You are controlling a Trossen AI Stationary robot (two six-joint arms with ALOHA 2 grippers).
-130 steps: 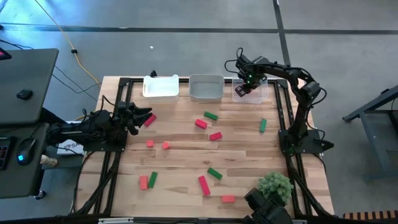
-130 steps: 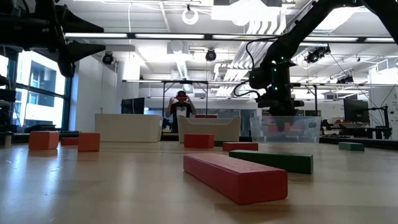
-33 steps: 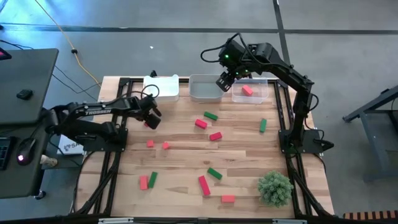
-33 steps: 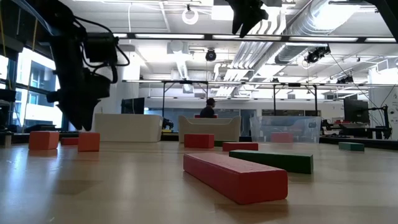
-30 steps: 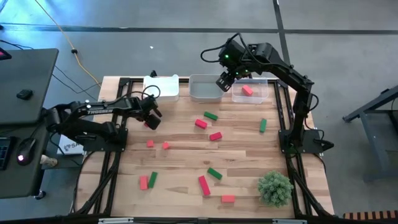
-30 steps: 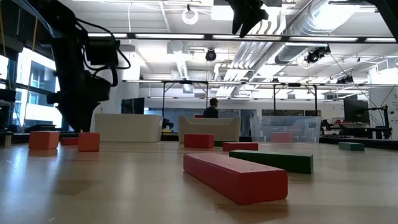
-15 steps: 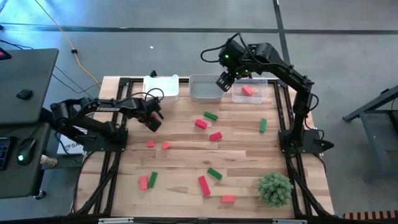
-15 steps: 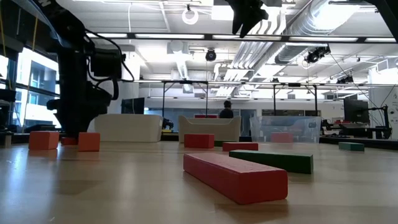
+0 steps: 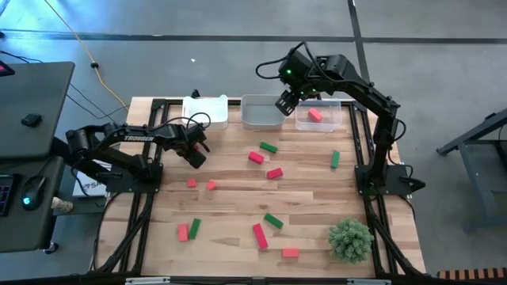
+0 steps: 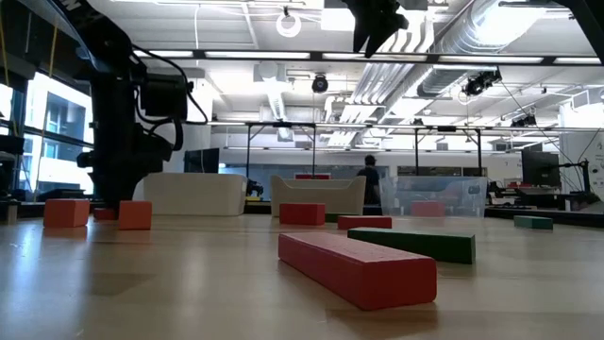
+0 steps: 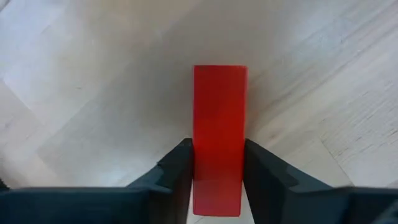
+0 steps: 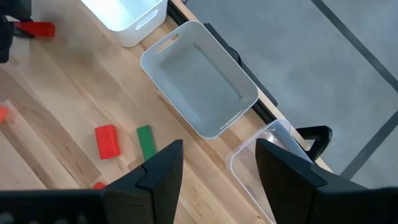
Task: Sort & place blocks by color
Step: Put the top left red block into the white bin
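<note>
A crimson red block, an oblong bar, lies flat on the wooden table near its far left part. My left gripper stands over it, pointing down, shut on the bar; in the high view the gripper hides the block. My right gripper hangs open high above the bins, with nothing between its fingers. More red, green and orange blocks lie scattered on the table, such as a red one and a green one. My left gripper pinches the red bar's two long sides between its two fingers, toward one end of the bar. The fingers come from above, pointing down, one on each side. The bar lies flat on the table.
Along the far edge stand a white bin, a grey bin and a clear bin holding a red block. A bushy green plant stands at the near right. Two orange cubes lie just nearward of my left gripper.
My left gripper has sunk toward the table and come down over the red bar, which has stayed where it lay. My right gripper has risen and moved sideways. A person in the room beyond has walked toward the right.
</note>
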